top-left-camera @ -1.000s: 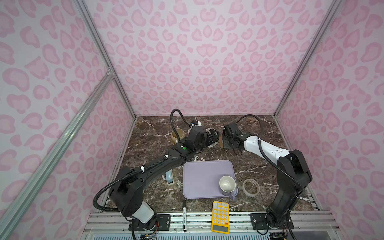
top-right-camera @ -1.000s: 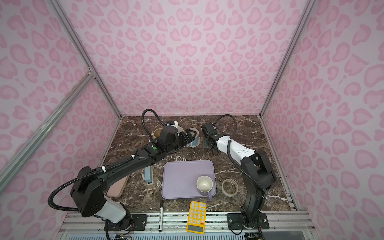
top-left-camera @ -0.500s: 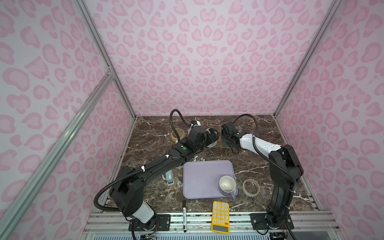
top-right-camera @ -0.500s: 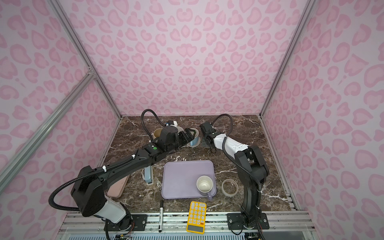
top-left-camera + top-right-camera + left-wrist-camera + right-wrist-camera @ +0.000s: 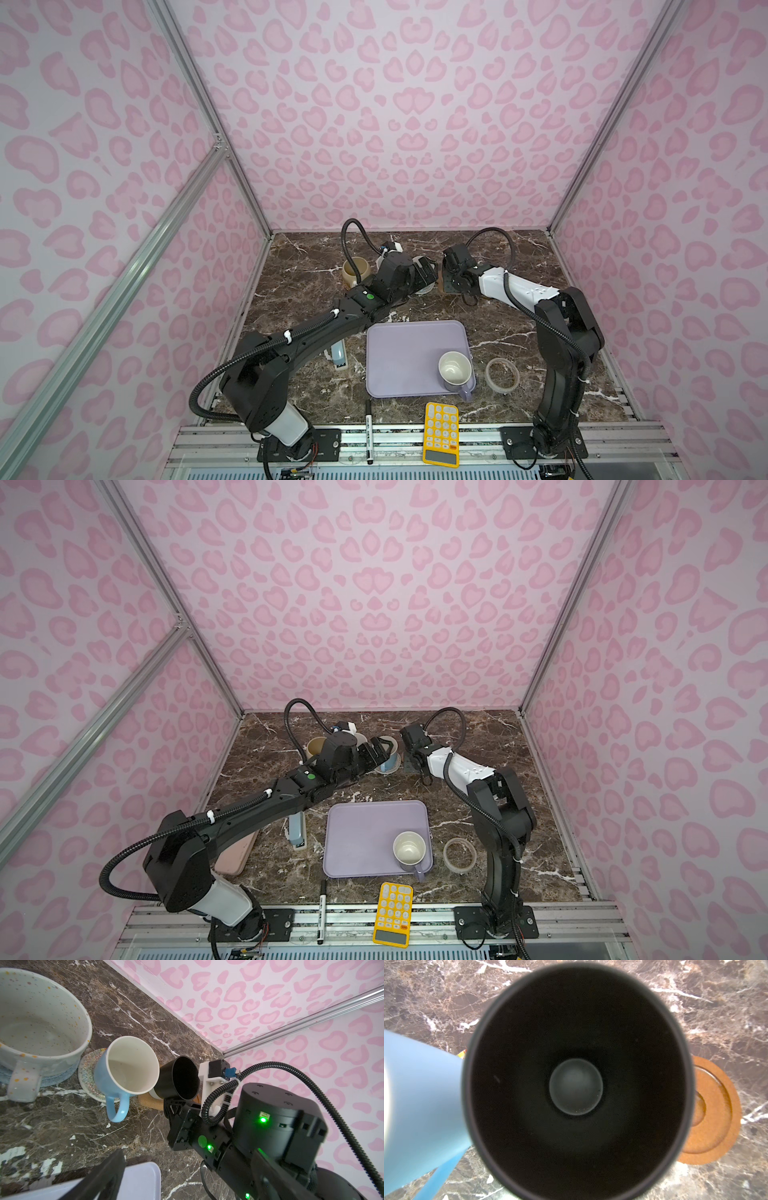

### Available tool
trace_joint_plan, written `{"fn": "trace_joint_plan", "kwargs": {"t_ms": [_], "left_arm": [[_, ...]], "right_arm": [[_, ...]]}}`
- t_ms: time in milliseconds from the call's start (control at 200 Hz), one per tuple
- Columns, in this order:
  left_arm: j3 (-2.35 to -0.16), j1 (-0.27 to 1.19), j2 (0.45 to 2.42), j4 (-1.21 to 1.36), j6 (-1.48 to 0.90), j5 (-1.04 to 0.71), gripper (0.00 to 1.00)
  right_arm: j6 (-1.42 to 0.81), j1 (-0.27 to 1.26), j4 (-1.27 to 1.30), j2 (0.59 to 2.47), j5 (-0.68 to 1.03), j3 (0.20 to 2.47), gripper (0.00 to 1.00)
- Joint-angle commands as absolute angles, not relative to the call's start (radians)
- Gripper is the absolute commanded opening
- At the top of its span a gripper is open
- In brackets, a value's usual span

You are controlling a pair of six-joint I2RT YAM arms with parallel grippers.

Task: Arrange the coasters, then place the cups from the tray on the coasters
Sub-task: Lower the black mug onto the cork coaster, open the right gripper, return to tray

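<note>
Leaning black mug [image 5: 177, 1079] in right hand [image 5: 173, 1104]

lavender mug [image 5: 455, 371] upright on tray [image 5: 401, 353] corner; tape ring [image 5: 502, 375] beside tray

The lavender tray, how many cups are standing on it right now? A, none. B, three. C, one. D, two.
C: a single lavender mug stands upright on the tray, at its near right corner in both top views; the rest of it is bare.
</note>
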State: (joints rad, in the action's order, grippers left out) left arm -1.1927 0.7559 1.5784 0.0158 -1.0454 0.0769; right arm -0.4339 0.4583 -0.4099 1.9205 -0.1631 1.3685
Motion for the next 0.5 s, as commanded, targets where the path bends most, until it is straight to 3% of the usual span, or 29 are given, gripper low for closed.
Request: {"fn": "trace_joint_plan", "kwargs": {"t_ms": [0,200,495], "left_arm": [[-1.207,0.756,1.586,0.035,-1.048,0.069,0.97],[-1.213,0.755,1.592,0.033,-1.045,0.067,0.97],[-1.179,0.755,1.534,0.017,-0.998,0.072,0.97]], "right_arm": [[-0.432,0.452,-0.417,1.923,-0.196,1.363,0.10],[-0.413,0.437,-0.437,1.923,-0.154,1.376,0.41],[-0.417,0.434,-0.482,1.793,-0.132,1.341,0.52]]}}
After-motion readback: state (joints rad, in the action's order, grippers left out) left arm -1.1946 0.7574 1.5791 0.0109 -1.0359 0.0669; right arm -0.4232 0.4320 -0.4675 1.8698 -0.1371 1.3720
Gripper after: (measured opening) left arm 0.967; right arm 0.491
